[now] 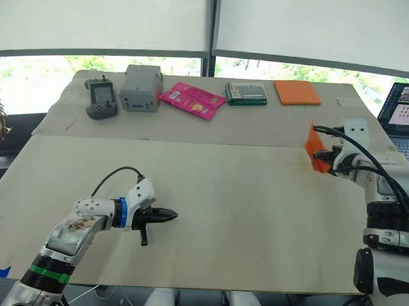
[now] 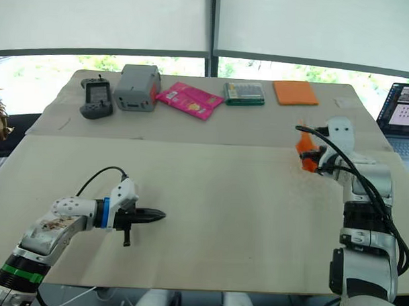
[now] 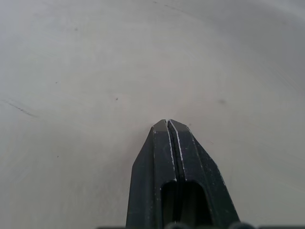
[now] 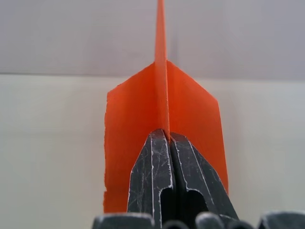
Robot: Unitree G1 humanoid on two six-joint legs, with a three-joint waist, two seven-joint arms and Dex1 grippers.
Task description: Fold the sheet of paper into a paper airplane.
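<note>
The bright orange sheet of paper (image 4: 133, 124) is folded into a pointed paper airplane with a centre keel and two wings. It hangs above the table (image 1: 243, 194) near the right edge, also seen as the airplane (image 1: 317, 154). My right gripper (image 4: 165, 134) is shut on its centre fold, fingers pressed together around the crease. My left gripper (image 1: 170, 215) is shut with nothing in it. It hovers low over the bare table at the near left, far from the paper, and its closed fingertips (image 3: 162, 125) point across the surface.
Along the far edge lie a dark handheld device (image 1: 101, 99), a grey box (image 1: 141, 88), a pink packet (image 1: 191, 99), a green case (image 1: 246, 93) and a thicker orange pad (image 1: 296, 92). A laptop (image 1: 404, 109) stands at the far right.
</note>
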